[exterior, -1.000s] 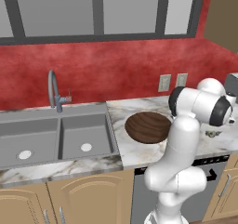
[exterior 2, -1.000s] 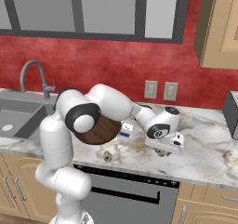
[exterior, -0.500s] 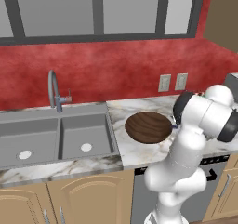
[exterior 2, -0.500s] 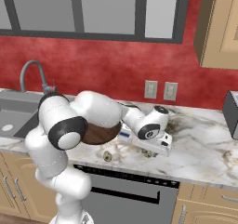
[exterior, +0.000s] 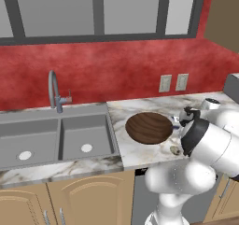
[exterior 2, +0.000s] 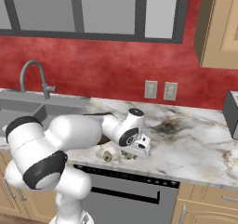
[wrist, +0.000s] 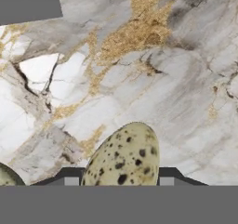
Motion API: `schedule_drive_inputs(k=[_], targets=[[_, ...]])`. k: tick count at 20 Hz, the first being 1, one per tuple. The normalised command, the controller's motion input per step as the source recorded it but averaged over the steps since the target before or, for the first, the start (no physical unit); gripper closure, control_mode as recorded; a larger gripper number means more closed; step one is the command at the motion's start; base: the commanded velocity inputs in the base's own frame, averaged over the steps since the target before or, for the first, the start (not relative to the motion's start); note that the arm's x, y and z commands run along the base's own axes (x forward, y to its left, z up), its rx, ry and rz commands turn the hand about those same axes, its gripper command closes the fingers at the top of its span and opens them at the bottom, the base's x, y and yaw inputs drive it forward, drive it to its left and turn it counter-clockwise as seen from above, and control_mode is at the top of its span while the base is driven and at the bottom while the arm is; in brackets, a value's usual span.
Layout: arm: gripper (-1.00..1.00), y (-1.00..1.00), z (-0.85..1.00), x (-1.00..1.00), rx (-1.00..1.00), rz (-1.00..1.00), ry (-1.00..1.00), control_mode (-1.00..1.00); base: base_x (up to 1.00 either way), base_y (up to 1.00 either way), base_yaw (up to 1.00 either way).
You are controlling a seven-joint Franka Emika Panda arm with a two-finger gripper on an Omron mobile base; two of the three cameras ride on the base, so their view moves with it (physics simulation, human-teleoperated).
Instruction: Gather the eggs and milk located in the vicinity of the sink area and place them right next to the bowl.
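Arm swung left, fingers (wrist: 166, 176) gripping egg (wrist: 123, 157)

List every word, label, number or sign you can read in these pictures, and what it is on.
None can be read: no lettering shows on the speckled egg between the hand's fingertips, the bowl, the marble counter, the wall outlets or the sink.

Speckled beige egg (wrist: 123, 155) sits betw. the two dark fingertips (wrist: 168, 177), long axis upright in hand view. 2nd egg (exterior 2: 108, 156) lies on tabletop (exterior 2: 195, 139) nr front edge. Dark brown wood-grain bowl (exterior: 149, 127) upright, just right of grey double sink (exterior: 56, 137).
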Motion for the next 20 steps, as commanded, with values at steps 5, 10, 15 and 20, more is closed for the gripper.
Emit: schedule_drive_inputs(k=[5,10,15,20], targets=[[1.0,0.26,0.0,0.01,0.0,0.02,-0.15,-1.0,0.0,0.0,0.0],[1.0,0.06,0.0,0.0,0.0,0.11,-0.14,-1.0,0.0,0.0,0.0],[1.0,0.0,0.0,0.09,0.0,0.19,-0.08,-1.0,0.0,0.0,0.0],[1.0,0.0,0.0,0.12,0.03,0.27,-0.03,-1.0,0.0,0.0,0.0]])
